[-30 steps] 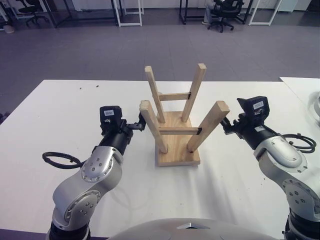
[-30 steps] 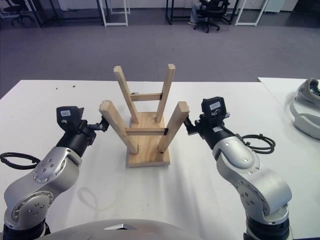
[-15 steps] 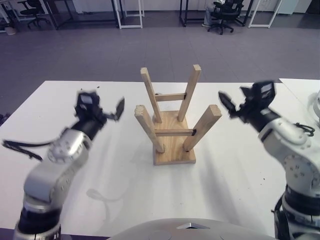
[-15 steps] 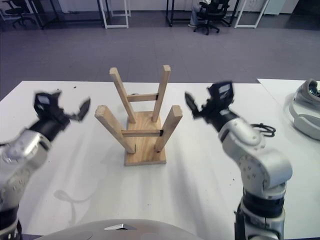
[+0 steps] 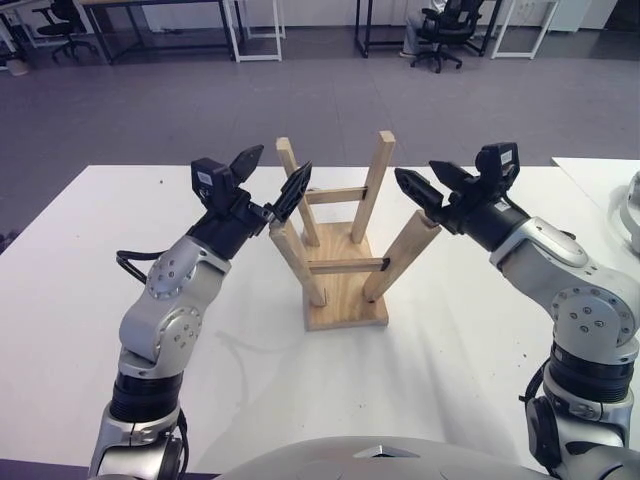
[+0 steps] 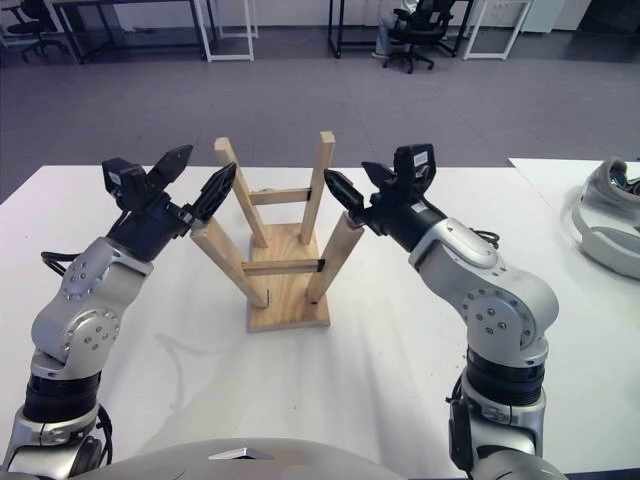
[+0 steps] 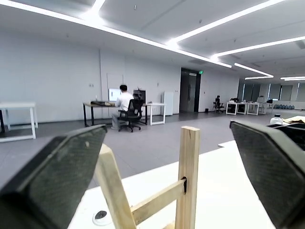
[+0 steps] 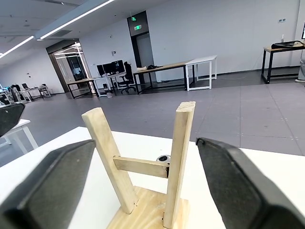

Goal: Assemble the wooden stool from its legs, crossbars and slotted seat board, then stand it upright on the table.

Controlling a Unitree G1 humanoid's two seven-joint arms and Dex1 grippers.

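Observation:
The wooden stool stands upside down on the white table, seat board flat, four legs pointing up, crossbars in place. My left gripper is open, raised just above the top of the near left leg. My right gripper is open too, just above the top of the near right leg. Neither holds anything. In the left wrist view the wide-apart pads frame the two far legs. The right wrist view frames the same legs and their crossbar.
A white headset-like object lies on a second table at the right. A black cable loops from my left arm over the table. Bare white table surrounds the stool. Beyond the far edge lies open floor with desks and office chairs.
Both arms swung outward away from the near legs, then came back in higher up. The grippers now stand open above the leg tops. The stool has kept its place.

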